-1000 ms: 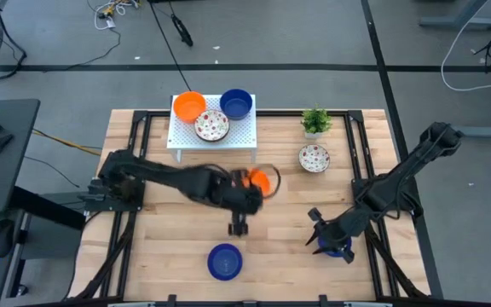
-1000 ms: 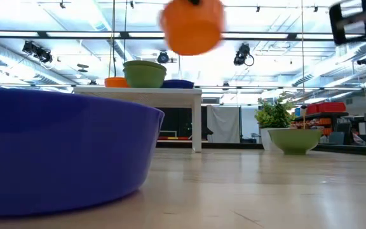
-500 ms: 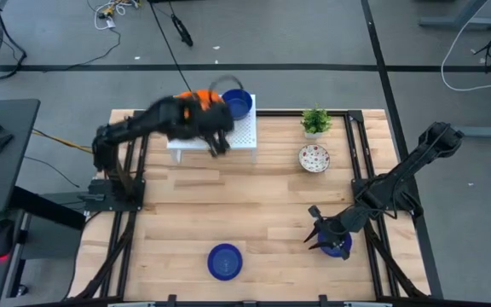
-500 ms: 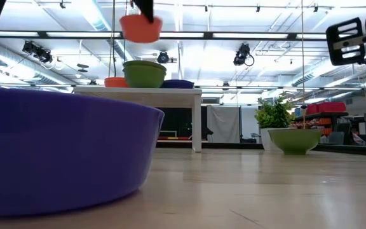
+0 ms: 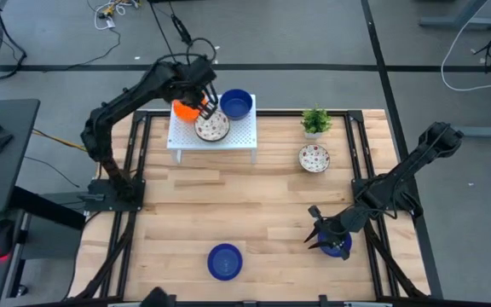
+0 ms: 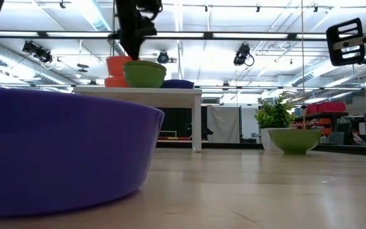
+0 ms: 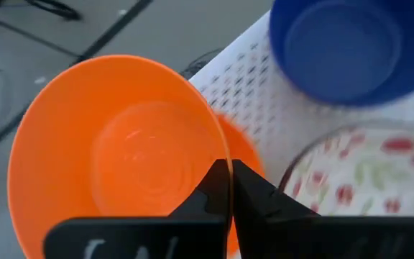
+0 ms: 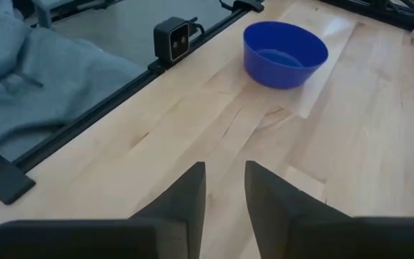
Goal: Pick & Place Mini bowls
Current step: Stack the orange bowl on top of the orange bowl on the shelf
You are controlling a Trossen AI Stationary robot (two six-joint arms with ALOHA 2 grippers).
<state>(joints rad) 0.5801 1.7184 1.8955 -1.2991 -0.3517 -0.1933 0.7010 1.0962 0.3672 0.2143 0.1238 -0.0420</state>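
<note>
Left gripper (image 5: 201, 104) clamps an orange bowl (image 7: 121, 155) above the rack (image 5: 244, 130) at 11 o'clock; right gripper (image 5: 320, 240), at 4 o'clock, fingers parted, holds nothing visible.

No text, label, brand, number or sign can be read in any of the views.
</note>
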